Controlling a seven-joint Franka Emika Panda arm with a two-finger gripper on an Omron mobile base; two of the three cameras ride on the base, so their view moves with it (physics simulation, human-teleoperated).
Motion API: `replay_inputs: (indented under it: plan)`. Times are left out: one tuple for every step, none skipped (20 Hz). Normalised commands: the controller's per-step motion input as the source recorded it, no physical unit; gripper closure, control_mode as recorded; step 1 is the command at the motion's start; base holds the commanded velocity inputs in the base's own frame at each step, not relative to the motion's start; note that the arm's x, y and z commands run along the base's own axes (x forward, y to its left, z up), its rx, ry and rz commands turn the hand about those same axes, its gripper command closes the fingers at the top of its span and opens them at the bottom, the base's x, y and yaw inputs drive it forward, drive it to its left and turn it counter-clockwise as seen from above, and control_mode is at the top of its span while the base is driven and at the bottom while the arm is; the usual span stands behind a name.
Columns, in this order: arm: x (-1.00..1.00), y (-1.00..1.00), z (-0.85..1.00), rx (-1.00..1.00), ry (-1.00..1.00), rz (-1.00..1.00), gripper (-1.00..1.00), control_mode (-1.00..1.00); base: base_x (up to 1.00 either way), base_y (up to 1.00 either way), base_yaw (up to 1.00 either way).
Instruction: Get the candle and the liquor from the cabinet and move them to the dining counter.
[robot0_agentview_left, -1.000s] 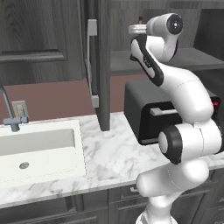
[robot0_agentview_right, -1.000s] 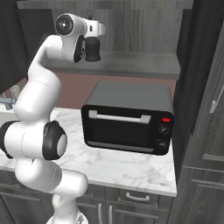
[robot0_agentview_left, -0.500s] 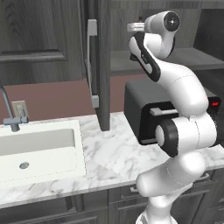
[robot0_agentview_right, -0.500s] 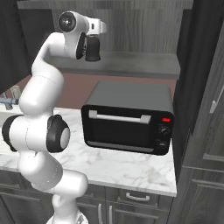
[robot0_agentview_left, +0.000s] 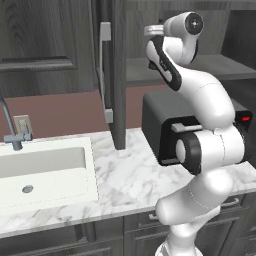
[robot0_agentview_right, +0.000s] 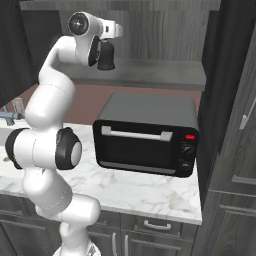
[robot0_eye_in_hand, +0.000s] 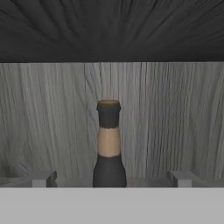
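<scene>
The liquor (robot0_eye_in_hand: 108, 144) stood upright on the cabinet (robot0_agentview_right: 150, 30) shelf, centred between the two fingers (robot0_eye_in_hand: 43, 178), which were spread fully wide and held nothing. The reach for the bottle was judged underway; advancing further, then closing, was called for.

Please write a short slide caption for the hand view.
Open gripper facing the liquor, neck centred between its fingertips, inside the cabinet.

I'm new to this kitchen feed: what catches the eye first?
The white arm reaching up into the open cabinet, its open gripper straddling the liquor that stands upright before the back wall. Below sits a black toaster oven on the marble worktop.
</scene>
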Motion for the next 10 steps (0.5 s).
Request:
replay_inputs:
  plan:
    - [0.21, 0.0, 0.0, 0.0, 0.0, 0.0, -1.0, -1.0, 0.0, 0.0, 0.0]
    - [0.22, 0.0, 0.0, 0.0, 0.0, 0.0, -1.0, -1.0, 0.0, 0.0, 0.0]
    - [0.21, 0.0, 0.0, 0.0, 0.0, 0.0, -1.0, -1.0, 0.0, 0.0, 0.0]
    - [0.21, 0.0, 0.0, 0.0, 0.0, 0.0, -1.0, -1.0, 0.0, 0.0, 0.0]
    - [0.24, 0.0, 0.0, 0.0, 0.0, 0.0, -1.0, -1.0, 0.0, 0.0, 0.0]
    - [0.25, 0.0, 0.0, 0.0, 0.02, 0.0, -1.0, -1.0, 0.0, 0.0, 0.0]
    - [0.25, 0.0, 0.0, 0.0, 0.03, 0.0, -1.0, -1.0, 0.0, 0.0, 0.0]
    - [0.24, 0.0, 0.0, 0.0, 0.01, 0.0, -1.0, -1.0, 0.0, 0.0, 0.0]
    - [0.23, 0.0, 0.0, 0.0, 0.03, 0.0, -1.0, -1.0, 0.0, 0.0, 0.0]
    - [0.24, 0.0, 0.0, 0.0, 0.03, 0.0, -1.0, -1.0, 0.0, 0.0, 0.0]
